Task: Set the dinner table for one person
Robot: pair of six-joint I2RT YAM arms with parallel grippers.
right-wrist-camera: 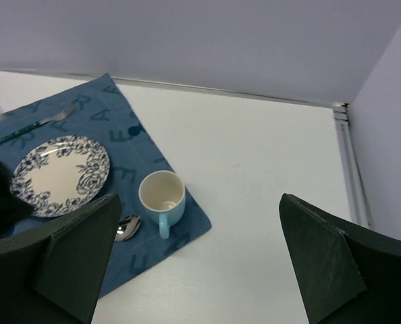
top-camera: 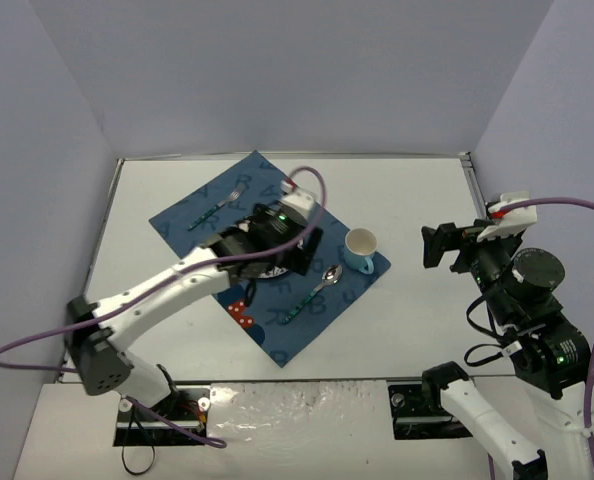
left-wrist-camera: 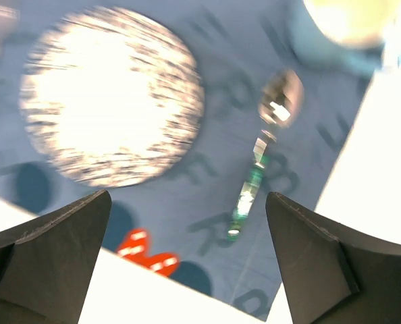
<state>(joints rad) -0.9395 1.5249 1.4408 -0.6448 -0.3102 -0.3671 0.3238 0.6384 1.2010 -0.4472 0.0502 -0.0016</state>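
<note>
The white dinner table [top-camera: 417, 200] carries a dark blue letter-printed cloth [top-camera: 202, 215]. A green-handled fork [top-camera: 214, 207] lies on the cloth's far left part. A blue-patterned plate [right-wrist-camera: 60, 174] sits mid-cloth, mostly hidden under my left arm in the top view. Right of it lie a green-handled spoon [top-camera: 317, 290] and a light blue cup [top-camera: 361, 248]. My left gripper [left-wrist-camera: 187, 202] hovers open over the cloth between the plate [left-wrist-camera: 113, 94] and the spoon [left-wrist-camera: 254, 182], holding nothing. My right gripper [right-wrist-camera: 200, 202] stands open and empty above the table, right of the cup [right-wrist-camera: 163, 196].
A red patch [left-wrist-camera: 143, 253] is printed on the cloth near its front edge. Grey walls enclose the table on three sides. A metal trim [right-wrist-camera: 345, 145] runs along the right edge. Bare white tabletop [top-camera: 427, 310] lies right of the cloth.
</note>
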